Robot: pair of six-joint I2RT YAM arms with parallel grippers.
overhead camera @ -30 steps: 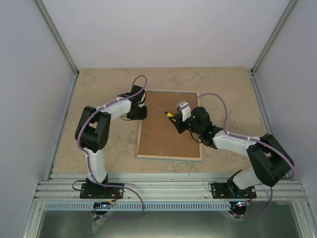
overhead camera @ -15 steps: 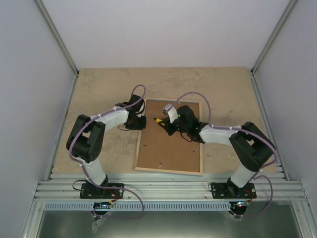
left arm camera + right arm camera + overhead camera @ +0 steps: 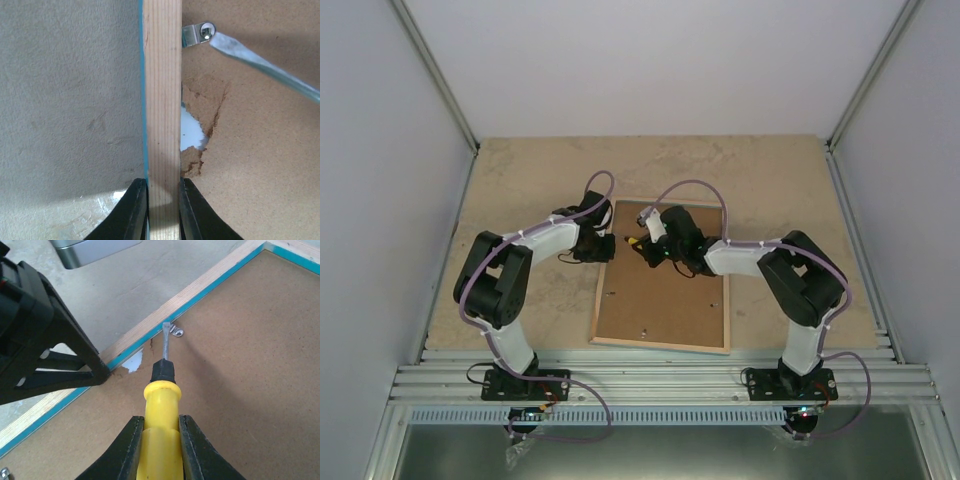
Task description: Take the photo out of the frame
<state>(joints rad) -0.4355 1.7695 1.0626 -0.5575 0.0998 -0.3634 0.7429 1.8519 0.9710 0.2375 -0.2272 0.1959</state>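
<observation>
Beige tabletop (image 3: 520,170), centre: frame (image 3: 660,345) lies face down, left gripper (image 3: 162,200) pinched on its left rail, right gripper (image 3: 161,435) clamped round a yellow screwdriver (image 3: 161,390) at a tab (image 3: 197,34); photo unseen beneath backboard (image 3: 670,290), likely thin, creasable, so lift by edges.

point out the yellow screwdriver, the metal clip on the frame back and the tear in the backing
yellow-handled screwdriver, grey blade (image 3: 161,400): right wrist view, top of the yellow handle
small silver metal clip (image 3: 197,34): left wrist view, its middle
torn patch in brown fibreboard backing (image 3: 192,131): left wrist view, exposed white layer
</observation>
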